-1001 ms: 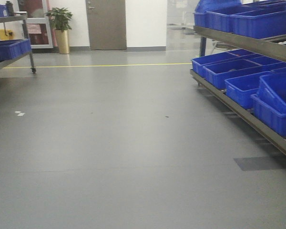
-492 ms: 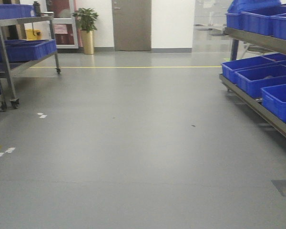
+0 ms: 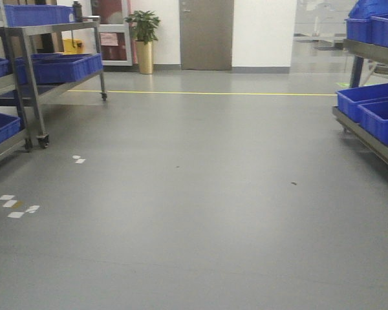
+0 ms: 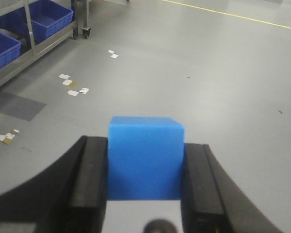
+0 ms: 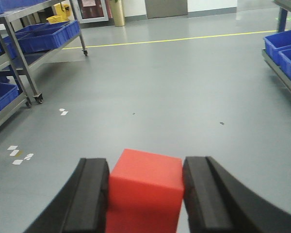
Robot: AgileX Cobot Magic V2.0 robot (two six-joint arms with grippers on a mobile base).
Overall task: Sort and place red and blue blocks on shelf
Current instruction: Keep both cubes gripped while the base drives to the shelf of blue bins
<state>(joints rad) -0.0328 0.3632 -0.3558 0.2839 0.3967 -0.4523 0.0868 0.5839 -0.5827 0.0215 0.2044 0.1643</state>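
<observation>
I can read no text, number or brand anywhere. The only candidate is a pinkish sheet [image 3: 108, 39] on a glazed door [image 3: 124, 19], far ahead of my right tool [image 5: 145, 162] and off to its left. Whatever is printed on it is too small and blurred to make out.
</observation>
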